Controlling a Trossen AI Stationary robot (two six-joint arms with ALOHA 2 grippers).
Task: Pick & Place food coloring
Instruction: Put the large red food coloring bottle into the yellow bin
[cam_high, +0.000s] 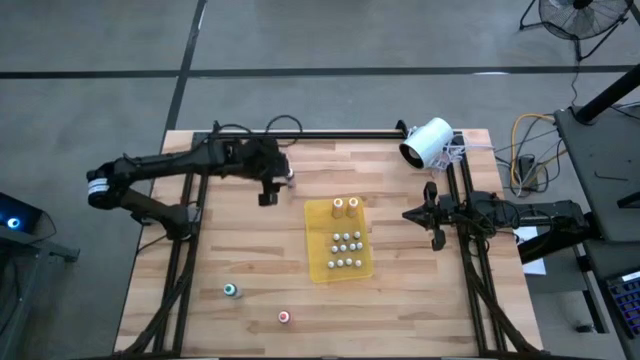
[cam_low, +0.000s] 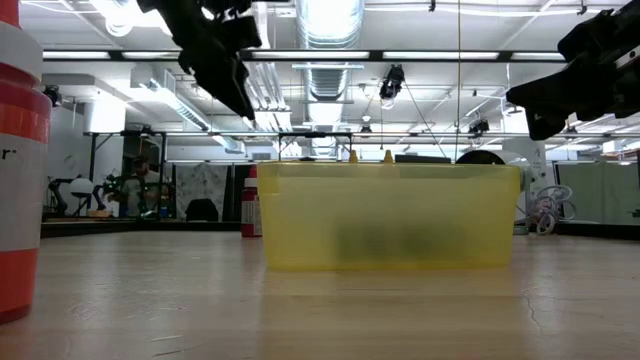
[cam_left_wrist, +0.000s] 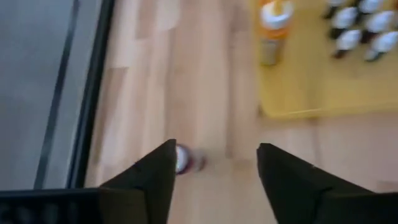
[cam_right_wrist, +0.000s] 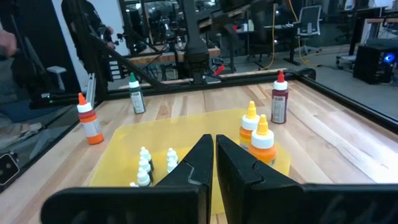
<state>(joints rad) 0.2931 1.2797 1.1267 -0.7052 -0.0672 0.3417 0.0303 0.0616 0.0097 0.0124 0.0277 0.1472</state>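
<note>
Partly done: two orange-topped bottles (cam_high: 345, 206) and small whitish bottles (cam_high: 346, 250) in yellow bin (cam_high: 318, 262) mid-desk; teal-topped (cam_high: 230, 290) and pink-topped (cam_high: 284, 317) bottles left near front edge. Left hand (cam_high: 266, 197) apart, empty, above maroon-topped bottle (cam_left_wrist: 188, 160); right hand (cam_high: 431, 214) together, idle.

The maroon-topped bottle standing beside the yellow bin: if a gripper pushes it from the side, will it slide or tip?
It would probably tip: the maroon-topped bottle stands upright, tall and narrow, on the wooden table. Its small size suggests it is light, so a soft nudge may already move it. Once down, its round body would likely roll.
</note>
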